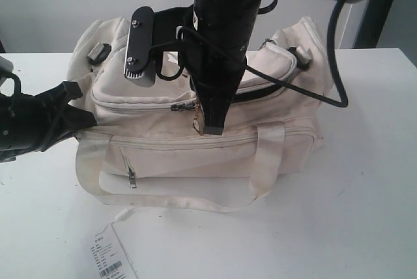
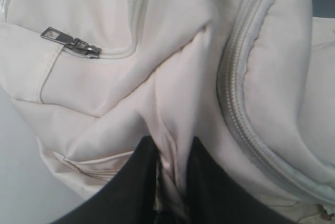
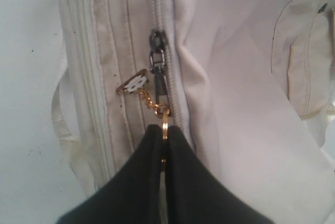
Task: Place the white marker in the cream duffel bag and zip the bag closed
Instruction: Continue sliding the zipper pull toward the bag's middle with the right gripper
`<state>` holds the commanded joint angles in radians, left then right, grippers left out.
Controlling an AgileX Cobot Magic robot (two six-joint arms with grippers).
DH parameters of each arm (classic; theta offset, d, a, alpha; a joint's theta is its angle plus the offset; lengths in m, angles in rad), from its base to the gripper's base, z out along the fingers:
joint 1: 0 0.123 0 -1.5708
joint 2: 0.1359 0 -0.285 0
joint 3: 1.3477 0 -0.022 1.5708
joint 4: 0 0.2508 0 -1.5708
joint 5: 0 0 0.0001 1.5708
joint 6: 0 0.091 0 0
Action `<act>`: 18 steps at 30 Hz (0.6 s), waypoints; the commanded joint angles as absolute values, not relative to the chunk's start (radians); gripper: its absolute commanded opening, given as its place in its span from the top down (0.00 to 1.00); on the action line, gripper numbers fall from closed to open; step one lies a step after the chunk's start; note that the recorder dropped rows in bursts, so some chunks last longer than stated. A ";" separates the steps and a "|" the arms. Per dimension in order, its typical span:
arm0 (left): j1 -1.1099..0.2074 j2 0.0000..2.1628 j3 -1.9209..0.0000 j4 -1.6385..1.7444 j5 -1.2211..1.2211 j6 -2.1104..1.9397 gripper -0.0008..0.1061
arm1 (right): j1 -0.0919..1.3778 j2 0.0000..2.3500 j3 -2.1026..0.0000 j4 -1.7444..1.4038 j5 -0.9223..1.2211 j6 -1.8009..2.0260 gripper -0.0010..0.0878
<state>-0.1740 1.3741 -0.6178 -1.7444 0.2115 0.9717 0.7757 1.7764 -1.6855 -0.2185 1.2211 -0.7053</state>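
The left tool point(image 2: 172, 146) pinches a fold of the soft cream fabric duffel bag point(image 1: 195, 152) on the white counter point(image 1: 365, 161). The right tool point(image 3: 164, 130) is clamped on the gold zipper-pull ring point(image 3: 165, 121). The white marker is unseen, presumably inside. That thin ring could slip free if tugged.

Plain cream duffel bag point(image 1: 195, 148) w/ grey zip pull point(image 3: 158, 80) & gold chain point(image 3: 148, 100), left gripper point(image 2: 172, 145) & right gripper point(image 3: 164, 132) black, table point(image 1: 365, 161) white, tag point(image 1: 111, 259) white w/ black barcode.

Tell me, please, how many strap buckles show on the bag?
2. One buckle sits at the left end of the bag in the exterior view, the other buckle at its right end. More may be hidden behind.
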 joint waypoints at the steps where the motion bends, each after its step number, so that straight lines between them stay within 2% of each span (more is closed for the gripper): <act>1: -0.174 1.374 -0.618 -1.744 0.211 0.972 0.99 | 0.776 1.776 -1.685 -0.219 1.221 -0.705 0.99; 18: -0.174 1.374 -0.618 -1.744 0.211 0.972 0.99 | 0.776 1.776 -1.685 -0.252 1.221 -0.688 0.99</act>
<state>-0.1740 1.3741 -0.6178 -1.7444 0.2115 0.9717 0.7757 1.7764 -1.6855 -0.2523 1.2211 -0.6877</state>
